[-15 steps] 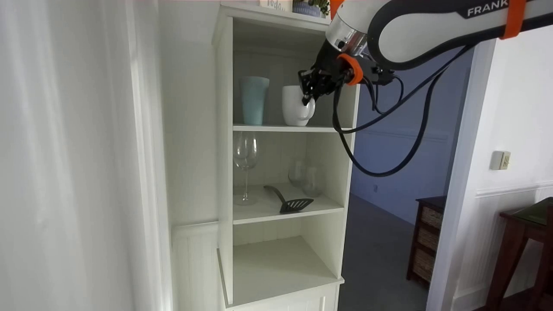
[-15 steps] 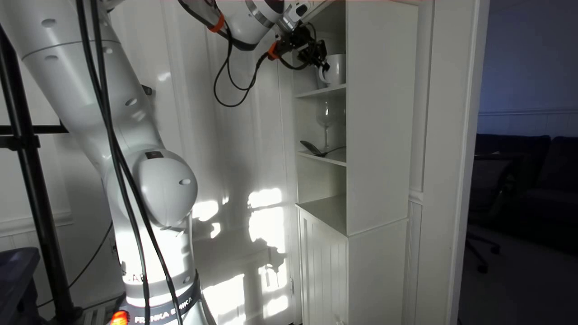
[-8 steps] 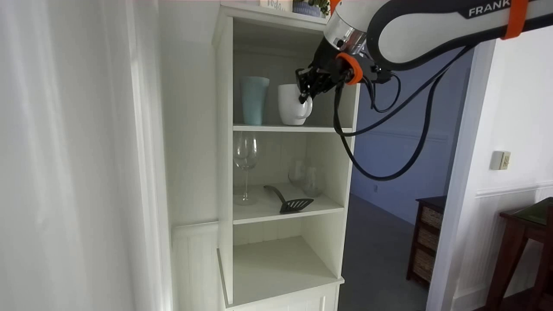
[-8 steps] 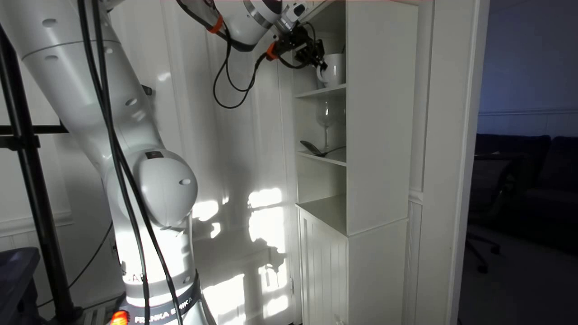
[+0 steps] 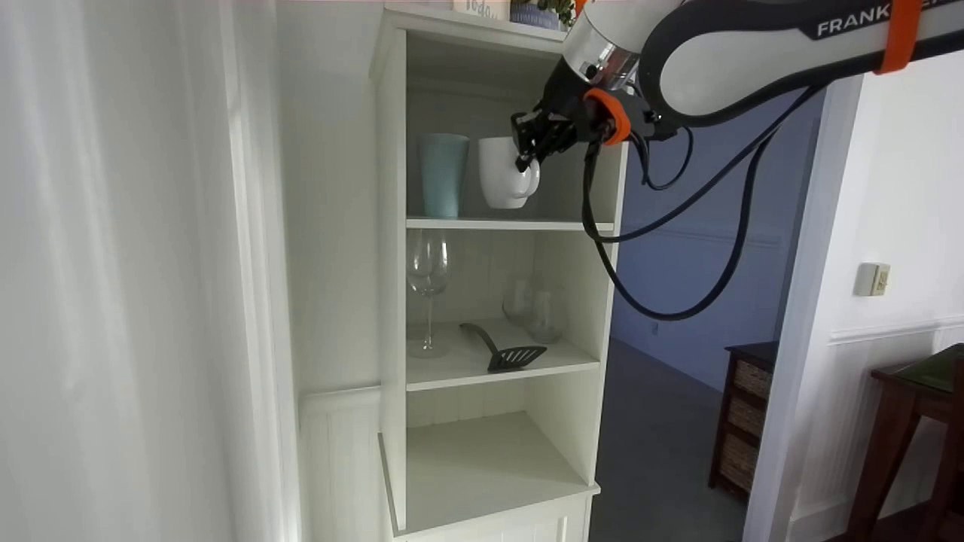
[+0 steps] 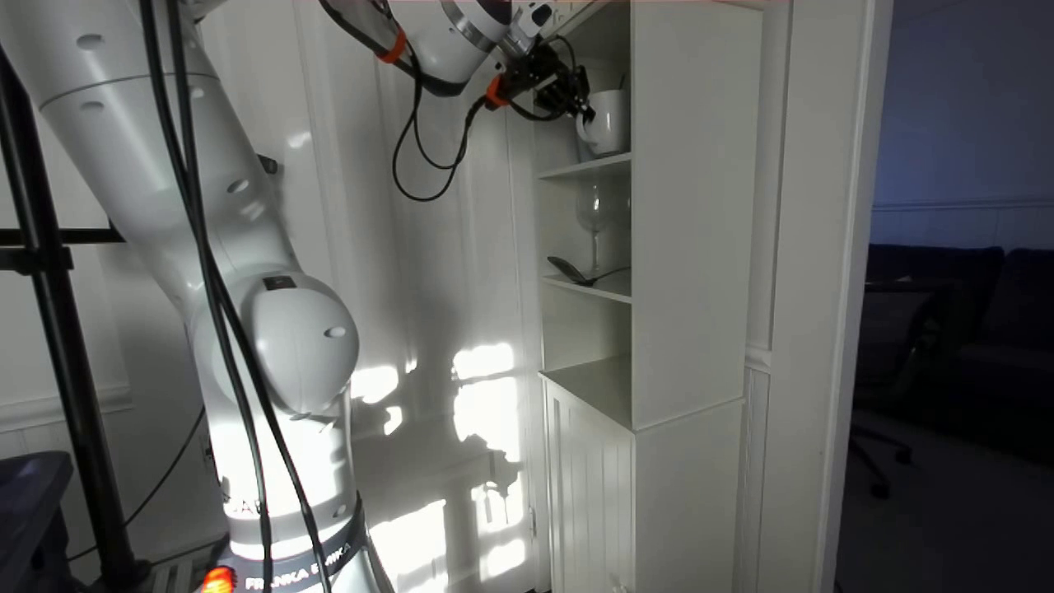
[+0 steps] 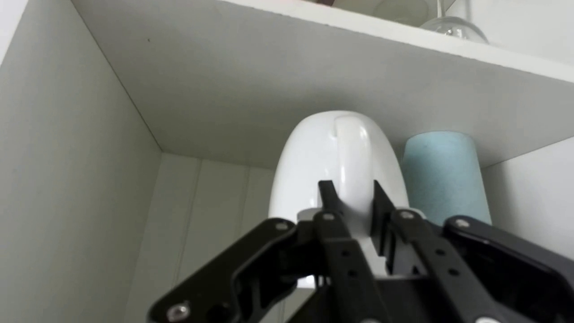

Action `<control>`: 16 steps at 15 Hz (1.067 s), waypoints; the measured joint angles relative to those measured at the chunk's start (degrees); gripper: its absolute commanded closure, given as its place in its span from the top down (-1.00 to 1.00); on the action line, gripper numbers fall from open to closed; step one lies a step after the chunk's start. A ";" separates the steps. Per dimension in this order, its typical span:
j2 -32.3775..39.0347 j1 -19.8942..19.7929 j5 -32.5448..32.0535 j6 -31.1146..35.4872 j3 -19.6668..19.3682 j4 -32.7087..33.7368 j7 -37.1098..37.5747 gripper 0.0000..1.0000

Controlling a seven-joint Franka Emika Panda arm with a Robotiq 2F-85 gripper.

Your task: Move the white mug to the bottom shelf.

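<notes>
The white mug (image 5: 497, 177) is in the top open compartment of the shelf unit, slightly tilted, its base a little above the board. It also shows in an exterior view (image 6: 611, 119) and in the wrist view (image 7: 296, 175), which stands upside down. My gripper (image 5: 525, 159) is shut on the mug's handle; in the wrist view the fingers (image 7: 351, 185) lie on both sides of the handle. The gripper hides part of the mug. The bottom shelf (image 5: 489, 467) is the lowest open compartment, with nothing visible on it; it also shows in an exterior view (image 6: 597, 385).
A pale teal tumbler (image 5: 443, 175) stands close beside the mug; it also shows in the wrist view (image 7: 446, 179). The middle shelf holds a stemmed glass (image 5: 429, 275), a black slotted spatula (image 5: 514, 357) and clear glasses (image 5: 544, 320). Side walls bound the compartments.
The mug first shifted left toward the tumbler in an exterior view, then rose off the top board with a slight tilt. My gripper moved with it, still on the handle.
</notes>
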 measured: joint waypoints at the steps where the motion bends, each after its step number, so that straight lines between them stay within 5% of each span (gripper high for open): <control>1: -0.13 -0.23 -0.10 0.01 0.04 0.00 0.00 -0.90; 8: -2.40 -0.21 0.85 -0.58 1.53 -0.33 0.83 -0.90; 16: -12.82 1.69 6.11 -2.60 4.59 -8.26 3.49 -0.90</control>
